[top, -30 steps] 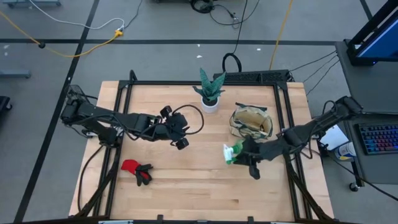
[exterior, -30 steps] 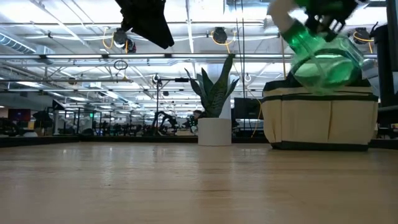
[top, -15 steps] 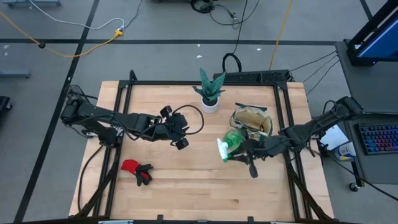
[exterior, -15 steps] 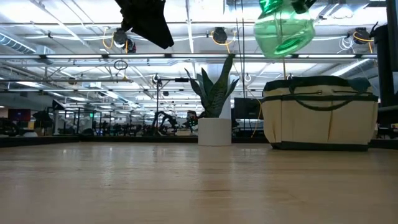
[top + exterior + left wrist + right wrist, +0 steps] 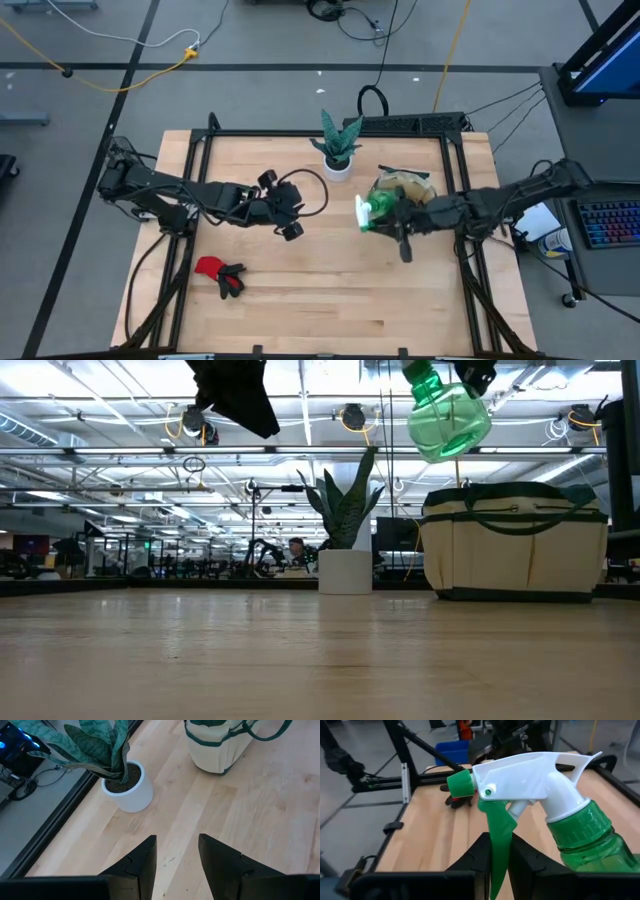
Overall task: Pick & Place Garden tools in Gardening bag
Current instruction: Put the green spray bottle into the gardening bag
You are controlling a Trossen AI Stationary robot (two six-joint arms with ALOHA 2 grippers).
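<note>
A green spray bottle (image 5: 376,210) with a white trigger head hangs in the air, tilted, with its nozzle pointing toward the near edge of the tabletop. It sits just left of the gardening bag (image 5: 404,196), over the bag's left rim. The right gripper (image 5: 397,222) is closed on the bottle: in the right wrist view its two dark fingers (image 5: 482,854) pinch the green trigger lever below the white head, while the bottle's round body hangs off to one side.

The risk, as I judge it, lies in that grip. The hold is on a thin lever and not on the body, so the bottle could swing, twist or slip free on the way. Its wide body could also catch the bag's rim or its dark loop handles, and the soft bag might tip or slide.

In the low view the bottle is clearly above the bag's top edge, so there is open air for moving it across and down. The bag stands toward the far right of the tabletop (image 5: 300,290), well clear of the near edge. A plant in a white pot (image 5: 337,160) stands just left of the bag. The left gripper (image 5: 288,215) waits open and empty over the middle of the tabletop. Red-and-black gloves (image 5: 220,272) lie at the near left, well apart.
</note>
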